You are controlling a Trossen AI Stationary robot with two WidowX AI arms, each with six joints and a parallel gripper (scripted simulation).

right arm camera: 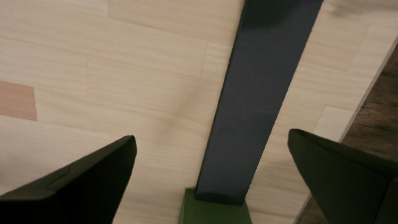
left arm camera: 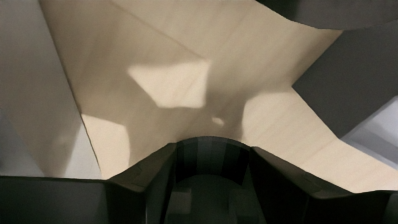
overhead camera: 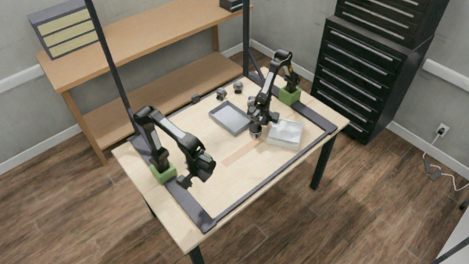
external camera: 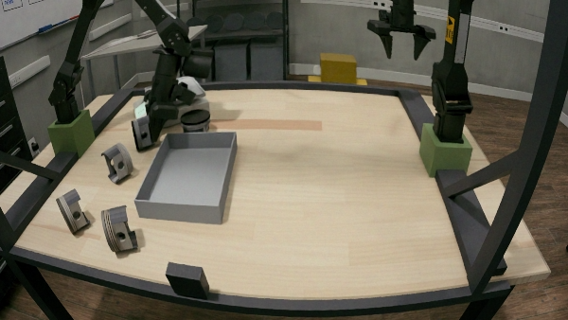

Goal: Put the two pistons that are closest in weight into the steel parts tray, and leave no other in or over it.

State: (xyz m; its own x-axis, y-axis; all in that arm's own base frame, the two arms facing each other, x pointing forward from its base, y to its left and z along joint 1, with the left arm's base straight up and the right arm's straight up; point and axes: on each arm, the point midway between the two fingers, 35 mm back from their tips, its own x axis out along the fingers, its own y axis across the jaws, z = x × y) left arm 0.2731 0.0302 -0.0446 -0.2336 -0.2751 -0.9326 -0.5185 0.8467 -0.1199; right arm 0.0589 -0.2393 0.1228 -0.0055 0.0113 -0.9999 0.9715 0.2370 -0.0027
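My left gripper (external camera: 150,130) (left arm camera: 213,152) is shut on a piston (external camera: 142,134), held upright low at the tabletop between the tray and the scale; whether it touches the table I cannot tell. The grey steel tray (overhead camera: 232,118) (external camera: 180,211) is empty. A dark-topped piston (overhead camera: 255,131) (external camera: 195,122) stands beside the tray near the scale. Another piston (overhead camera: 251,101) (external camera: 118,163) lies beside the tray. Two more, a piston (overhead camera: 238,87) (external camera: 73,211) and a piston (overhead camera: 221,94) (external camera: 119,228), lie at the back corner. My right gripper (external camera: 402,56) (right arm camera: 211,139) is open and empty, high above the table's other end.
A pale box-like scale (overhead camera: 284,134) stands close to the left gripper, partly hidden behind the arm in the exterior view. A small black block (overhead camera: 195,98) (external camera: 186,280) sits at the table's back edge. Dark frame rails run around the table, with green arm bases (external camera: 71,133) (external camera: 446,149).
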